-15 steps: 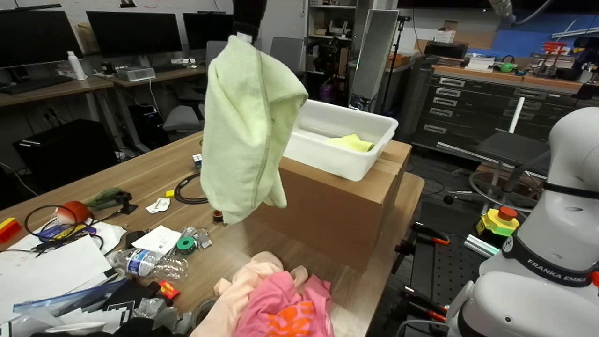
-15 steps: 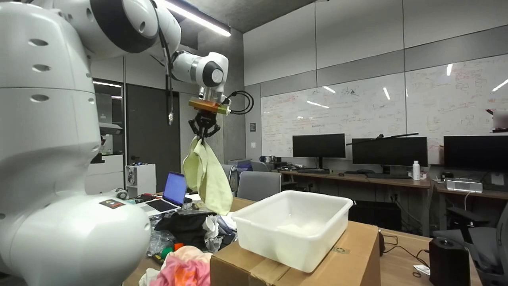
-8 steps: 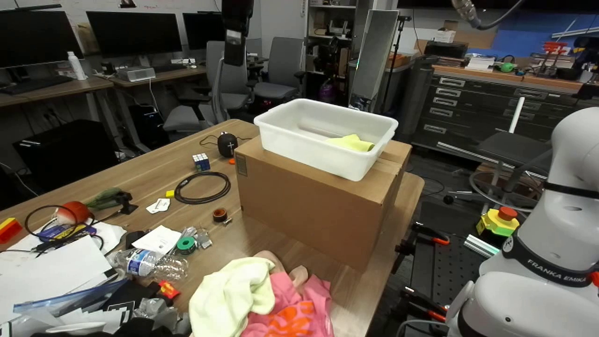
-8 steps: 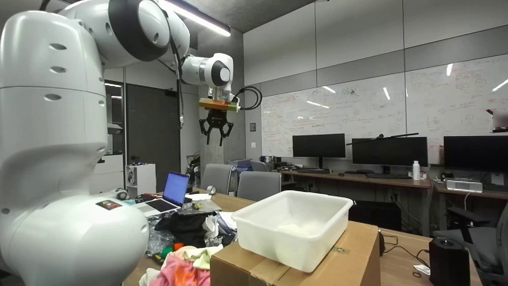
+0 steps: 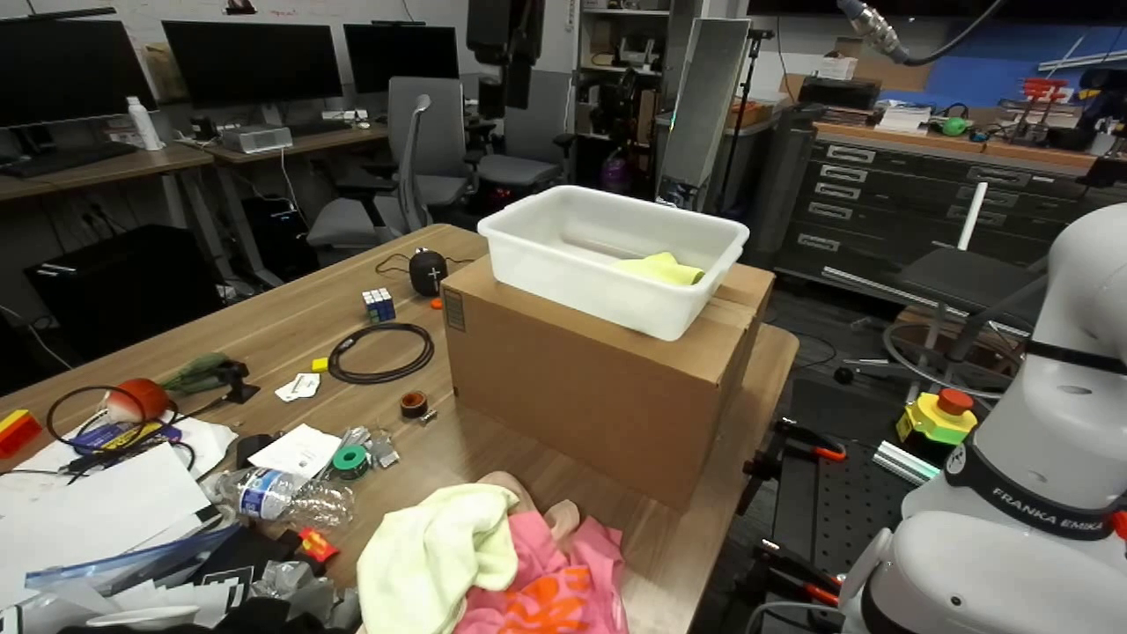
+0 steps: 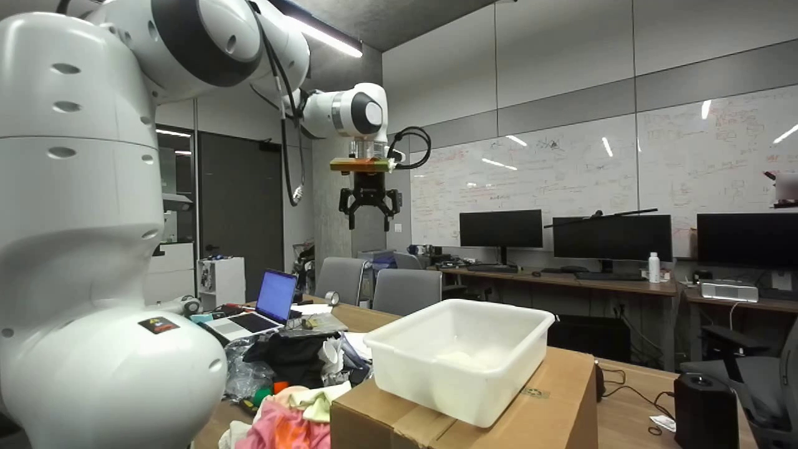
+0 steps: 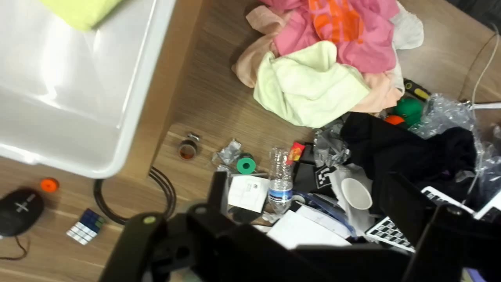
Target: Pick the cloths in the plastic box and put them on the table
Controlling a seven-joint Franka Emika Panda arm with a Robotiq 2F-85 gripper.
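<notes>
**Pale green cloth [image 5: 440,559] lies on the bench [image 5: 656,563]; tool [image 6: 369,224] hangs released**

The plastic box [image 5: 599,295] sits on a carton [image 5: 581,405], and in the wrist view only a strip of cardboard shows alongside its rim. In an exterior view the carton stands close to an edge of the bench. A band of bare wood runs between the carton and the pink cloth [image 5: 546,563], and another between the pink cloth and that edge. More bare wood parts the carton from a coiled cable [image 5: 380,354]. Room is tighter beside the pale green cloth, where a bottle [image 5: 282,497] lies near.

The tool is well above the bench, its jaws spread apart. The pale green cloth rests bunched over the pink cloth and a peach cloth [image 7: 375,98]. A yellow cloth [image 5: 662,268] lies inside the plastic box, toward one end.

One second ago the pale green cloth dangled from the tool; half a second ago it already lay where it lies now. Since then the tool has shifted sideways, toward the plastic box in both exterior views. The plastic box and yellow cloth keep their places.
</notes>
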